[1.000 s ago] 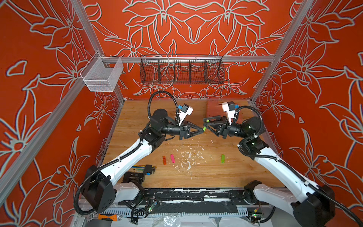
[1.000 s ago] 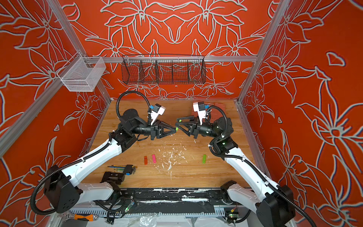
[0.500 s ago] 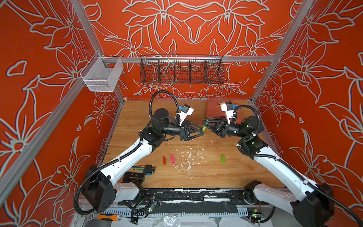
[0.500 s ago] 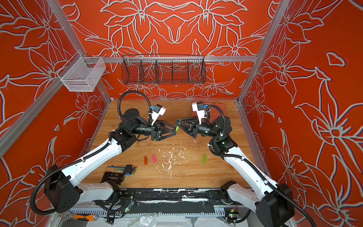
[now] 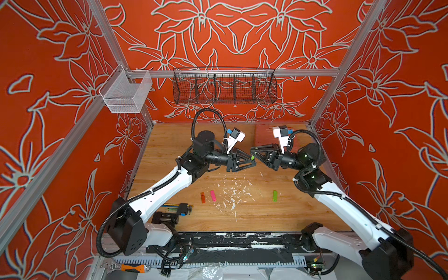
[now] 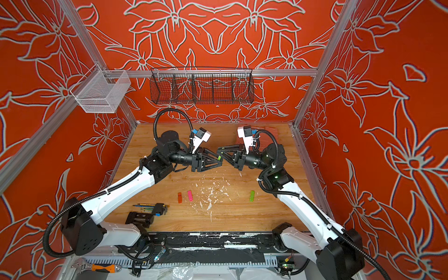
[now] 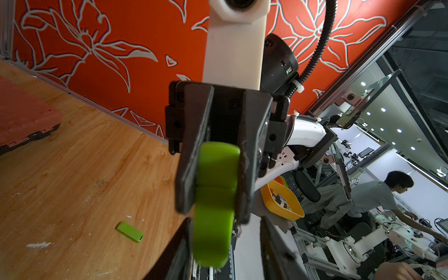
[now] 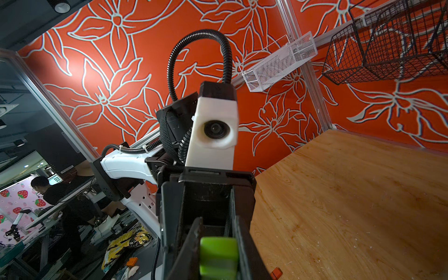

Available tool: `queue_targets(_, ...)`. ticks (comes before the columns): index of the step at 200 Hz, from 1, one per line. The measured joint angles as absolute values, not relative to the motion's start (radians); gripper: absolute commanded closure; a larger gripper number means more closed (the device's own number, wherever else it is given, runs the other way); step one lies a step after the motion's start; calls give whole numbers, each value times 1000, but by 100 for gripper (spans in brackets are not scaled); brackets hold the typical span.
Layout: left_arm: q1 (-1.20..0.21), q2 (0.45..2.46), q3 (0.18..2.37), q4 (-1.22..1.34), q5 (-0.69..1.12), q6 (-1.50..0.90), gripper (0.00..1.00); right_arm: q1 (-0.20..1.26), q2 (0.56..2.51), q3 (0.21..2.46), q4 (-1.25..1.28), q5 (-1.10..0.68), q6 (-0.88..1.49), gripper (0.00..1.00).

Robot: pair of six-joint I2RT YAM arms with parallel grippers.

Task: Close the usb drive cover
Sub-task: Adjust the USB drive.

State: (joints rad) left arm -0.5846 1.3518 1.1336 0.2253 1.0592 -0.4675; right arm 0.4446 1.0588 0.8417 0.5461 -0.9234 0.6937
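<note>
the green usb drive (image 7: 214,189) is pinched by the right fingers (image 7: 188,169); the left fingers (image 7: 276,252) are spread around its end.

The green usb drive (image 7: 214,194) is clamped by the right gripper (image 7: 214,212); its near end is flanked by the spread fingers of the left gripper (image 7: 226,257).

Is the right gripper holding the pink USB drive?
No, the right gripper grips a green USB drive; the pink USB drive lies on the table.

no legible text, labels or numbers
</note>
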Motion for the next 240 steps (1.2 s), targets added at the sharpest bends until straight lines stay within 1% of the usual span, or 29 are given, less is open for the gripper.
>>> queue_targets(14, -584, 1352, 1135, 220, 1059, -464, 65, 445, 1059, 840, 551, -923, 694, 91)
queue_targets(82, -585, 1367, 1174, 210, 1060, -450, 67, 461, 1029, 833, 508, -910, 653, 91)
queue_targets(90, -585, 1371, 1180, 210, 1061, -450, 70, 462, 1025, 833, 503, -907, 648, 91)
queue_targets(104, -584, 1378, 1185, 211, 1068, -449, 79, 462, 1022, 833, 498, -901, 644, 91)
queue_targets(121, -582, 1390, 1188, 214, 1079, -432, 87, 463, 1013, 831, 488, -894, 648, 87)
queue_targets(131, -583, 1392, 1187, 216, 1079, -422, 92, 461, 1011, 831, 482, -890, 650, 82)
queue_targets(134, -583, 1393, 1187, 215, 1080, -422, 92, 461, 1011, 830, 482, -889, 650, 78)
queue_targets(143, -582, 1393, 1187, 215, 1081, -419, 95, 462, 1009, 829, 479, -880, 651, 63)
queue_targets(147, -582, 1393, 1187, 213, 1082, -421, 96, 463, 1008, 829, 477, -874, 645, 58)
queue_targets(160, -584, 1393, 1187, 210, 1080, -424, 100, 465, 1001, 828, 459, -852, 622, 48)
queue_targets(166, -584, 1393, 1187, 208, 1080, -424, 100, 466, 996, 830, 437, -838, 609, 43)
queue_targets(179, -585, 1393, 1187, 201, 1079, -424, 100, 467, 984, 838, 383, -818, 581, 41)
queue_targets(217, -585, 1393, 1187, 184, 1076, -421, 100, 467, 974, 890, 259, -798, 524, 37)
queue_targets(240, -585, 1393, 1187, 179, 1076, -419, 100, 466, 973, 932, 213, -793, 503, 38)
